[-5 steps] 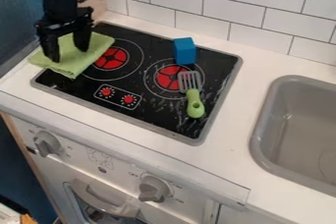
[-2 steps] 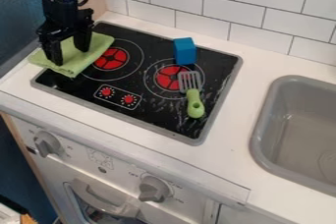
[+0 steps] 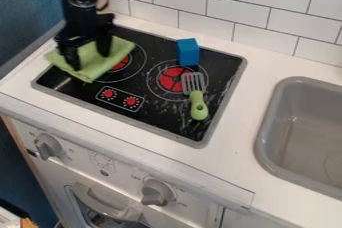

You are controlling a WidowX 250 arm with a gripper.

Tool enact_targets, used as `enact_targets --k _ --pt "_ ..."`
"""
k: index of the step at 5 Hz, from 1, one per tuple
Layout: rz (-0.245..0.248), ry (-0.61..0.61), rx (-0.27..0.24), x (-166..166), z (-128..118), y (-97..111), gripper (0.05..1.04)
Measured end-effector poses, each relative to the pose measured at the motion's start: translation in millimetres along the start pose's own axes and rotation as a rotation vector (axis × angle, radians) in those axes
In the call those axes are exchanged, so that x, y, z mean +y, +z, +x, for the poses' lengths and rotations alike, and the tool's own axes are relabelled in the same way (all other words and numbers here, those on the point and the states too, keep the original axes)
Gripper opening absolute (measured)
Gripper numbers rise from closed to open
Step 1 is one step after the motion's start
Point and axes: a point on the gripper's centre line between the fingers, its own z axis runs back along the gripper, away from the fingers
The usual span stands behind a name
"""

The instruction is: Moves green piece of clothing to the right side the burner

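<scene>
While the gripper (image 3: 89,60) is standing with its fingers spread wide, their tips touching the cloth (image 3: 95,73) but not pinching it, the cloth is lying over the stove's (image 3: 153,117) left edge and partly covering the left burner (image 3: 122,63). Farther right, the spatula (image 3: 198,108) is overlapping the right burner (image 3: 169,79), the block (image 3: 188,52) is sitting just behind, and the sink (image 3: 266,129) is lying beyond the stove.

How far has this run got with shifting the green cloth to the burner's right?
Done: the gripper is down on the cloth, which has slid rightward since the earlier frames. In hand: the cloth lies under its spread fingers, partly covering the left burner. Left: bringing it past that burner's right side, then probably lifting off.
</scene>
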Motion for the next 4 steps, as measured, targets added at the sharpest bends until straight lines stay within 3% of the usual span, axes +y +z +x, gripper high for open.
enact_targets --k 2,4 --pt "-0.075 -0.202 0.026 -31 -48 4 0.998" --pt "-0.099 -0.429 0.106 -30 -127 16 0.998"
